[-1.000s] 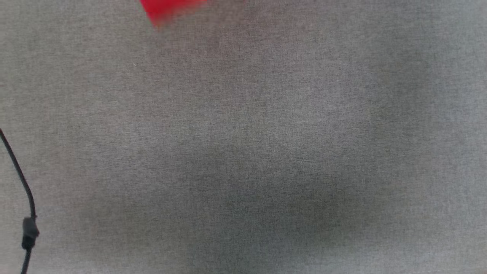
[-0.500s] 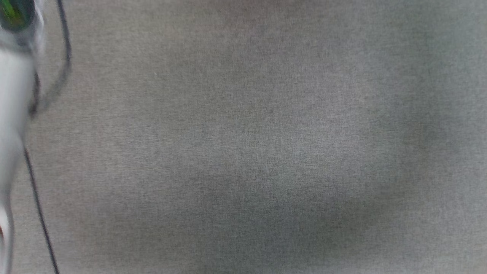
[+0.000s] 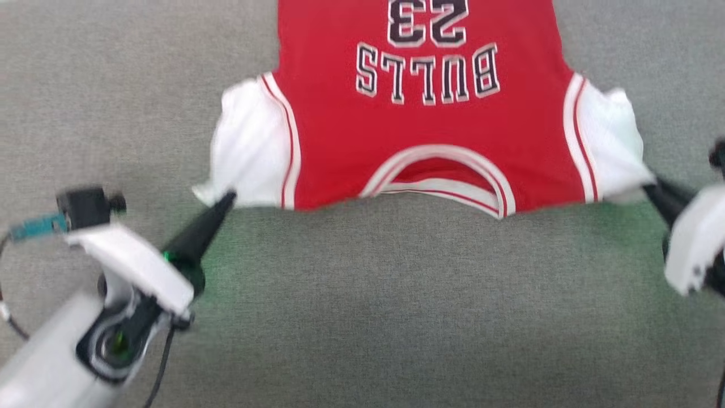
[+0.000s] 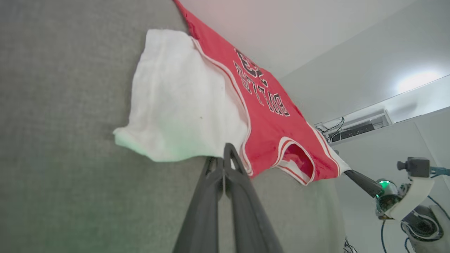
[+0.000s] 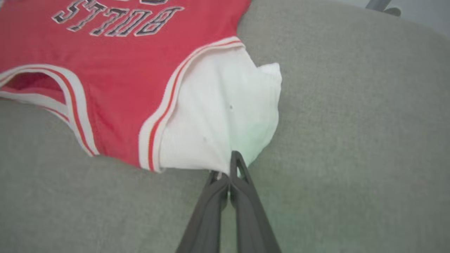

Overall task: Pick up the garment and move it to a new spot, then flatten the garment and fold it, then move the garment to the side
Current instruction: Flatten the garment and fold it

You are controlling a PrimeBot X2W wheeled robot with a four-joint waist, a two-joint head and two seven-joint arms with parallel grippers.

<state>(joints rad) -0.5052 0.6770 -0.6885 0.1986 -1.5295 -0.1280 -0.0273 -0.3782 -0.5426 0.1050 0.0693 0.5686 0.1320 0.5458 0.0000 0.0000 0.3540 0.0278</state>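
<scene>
The garment (image 3: pixel 419 141) is a red jersey with white sleeves and black "BULLS 23" lettering. It is spread face up with its collar toward me. My left gripper (image 3: pixel 226 198) is shut on the lower edge of one white sleeve (image 4: pixel 175 112), its fingers pressed together (image 4: pixel 222 160). My right gripper (image 3: pixel 650 187) is shut on the tip of the other sleeve (image 5: pixel 225 116), which pulls to a point at the fingertips (image 5: pixel 230 168). The shirt is stretched between the two grippers. The left wrist view also has the right gripper (image 4: pixel 348 172) at the far sleeve.
A grey woven fabric surface (image 3: pixel 396 317) lies under the shirt and runs to every edge of the head view. A black cable (image 3: pixel 161 362) hangs by my left arm. Beyond the surface, the left wrist view has white walls and a shelf with electronics (image 4: pixel 355 128).
The head view has shifted from bare grey fabric, with a red corner then a blurred arm, to the spread shirt with both grippers on its sleeves.
</scene>
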